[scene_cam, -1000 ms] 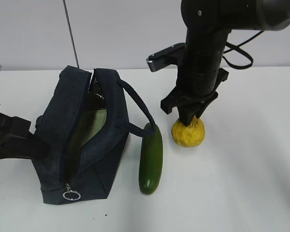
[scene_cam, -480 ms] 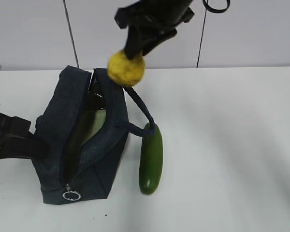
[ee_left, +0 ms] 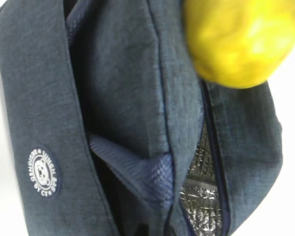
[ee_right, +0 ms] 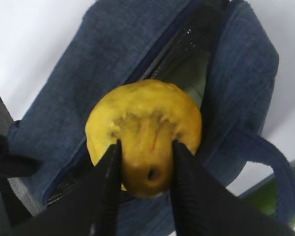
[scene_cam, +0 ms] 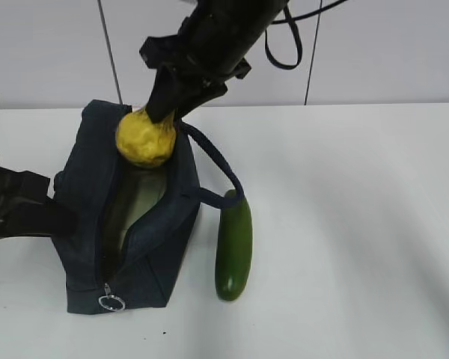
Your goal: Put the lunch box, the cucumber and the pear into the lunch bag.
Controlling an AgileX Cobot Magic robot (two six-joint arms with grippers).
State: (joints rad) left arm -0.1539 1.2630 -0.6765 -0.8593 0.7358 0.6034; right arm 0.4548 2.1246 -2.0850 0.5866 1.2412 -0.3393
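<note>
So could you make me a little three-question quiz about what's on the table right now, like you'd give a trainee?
1. True or false: the cucumber is already inside the lunch bag.
2. What is the right gripper holding? A) pear B) cucumber C) nothing
3. Fill in: the pear hangs over the bag's open ____.

Key:
1. False; it lies on the table beside the bag.
2. A; the fingers pinch the pear's neck.
3. Top.

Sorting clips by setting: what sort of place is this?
Likely a lab test bench, not a kitchen: a bare white table, a plain white panelled wall, and a black robot gripper holding a yellow pear.
</note>
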